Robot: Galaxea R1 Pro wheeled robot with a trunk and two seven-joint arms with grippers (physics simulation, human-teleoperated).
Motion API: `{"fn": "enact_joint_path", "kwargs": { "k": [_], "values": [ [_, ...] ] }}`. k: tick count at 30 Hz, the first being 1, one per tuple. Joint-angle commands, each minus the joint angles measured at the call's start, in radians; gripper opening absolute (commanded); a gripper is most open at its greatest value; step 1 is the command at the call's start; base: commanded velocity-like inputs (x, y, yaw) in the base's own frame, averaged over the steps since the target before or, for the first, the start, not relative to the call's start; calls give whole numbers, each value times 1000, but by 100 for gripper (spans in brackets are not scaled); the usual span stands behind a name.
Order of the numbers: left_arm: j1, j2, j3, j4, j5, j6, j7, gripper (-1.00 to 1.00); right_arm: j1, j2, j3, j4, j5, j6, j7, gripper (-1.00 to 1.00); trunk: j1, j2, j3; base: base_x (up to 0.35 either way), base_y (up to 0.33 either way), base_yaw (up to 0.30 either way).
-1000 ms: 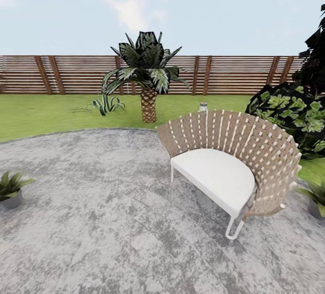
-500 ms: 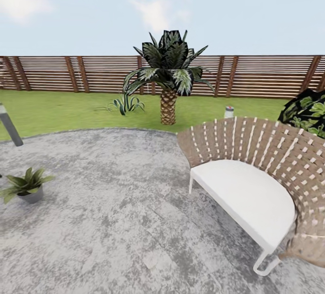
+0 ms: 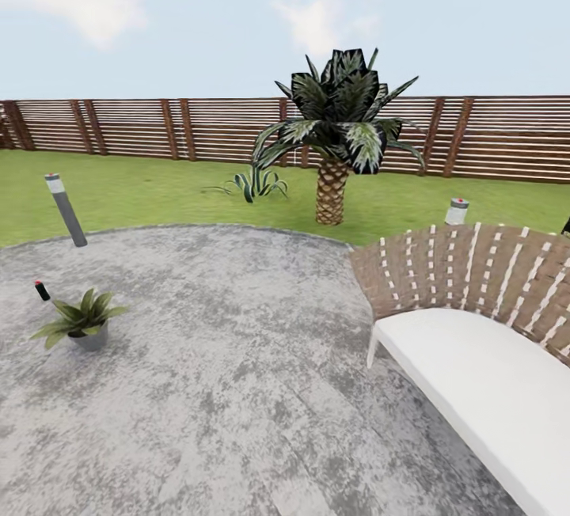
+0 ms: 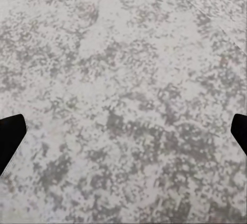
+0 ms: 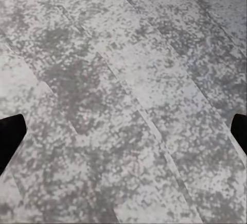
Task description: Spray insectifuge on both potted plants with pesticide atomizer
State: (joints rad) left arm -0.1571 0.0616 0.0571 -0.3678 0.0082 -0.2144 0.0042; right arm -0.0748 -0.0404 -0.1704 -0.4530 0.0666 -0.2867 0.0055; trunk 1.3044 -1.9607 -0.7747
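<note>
Pesticide atomizer [image 3: 41, 290] is coming into your view at far left, standing on the patio [image 3: 237, 389] just beside the potted plant [image 3: 81, 320] as your camera pans left, while both grippers are hanging spread and empty.

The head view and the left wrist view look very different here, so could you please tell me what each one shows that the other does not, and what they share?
The head view alone has the potted plant with a small dark bottle standing just beyond it, apart from it, plus the woven chair, the palm, the lawn, the fence and two path lights. The left wrist view alone has the left gripper, its dark fingertips wide apart at the picture's edges, holding nothing. Both show the mottled grey stone patio.
</note>
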Motion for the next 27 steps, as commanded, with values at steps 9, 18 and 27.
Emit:
{"fn": "enact_joint_path", "kwargs": {
  "k": [9,18,27],
  "values": [
    [-1,0,1,1,0,-3,0,100,0,1,-5,0,7,-3,1,100,0,0,-1,340,-12,277],
    [-1,0,1,1,0,-3,0,100,0,1,-5,0,7,-4,1,100,0,0,-1,338,-97,277],
    [-1,0,1,1,1,-3,0,100,0,1,-5,0,7,-3,1,100,0,0,-1,336,-124,277]
  ]
}}
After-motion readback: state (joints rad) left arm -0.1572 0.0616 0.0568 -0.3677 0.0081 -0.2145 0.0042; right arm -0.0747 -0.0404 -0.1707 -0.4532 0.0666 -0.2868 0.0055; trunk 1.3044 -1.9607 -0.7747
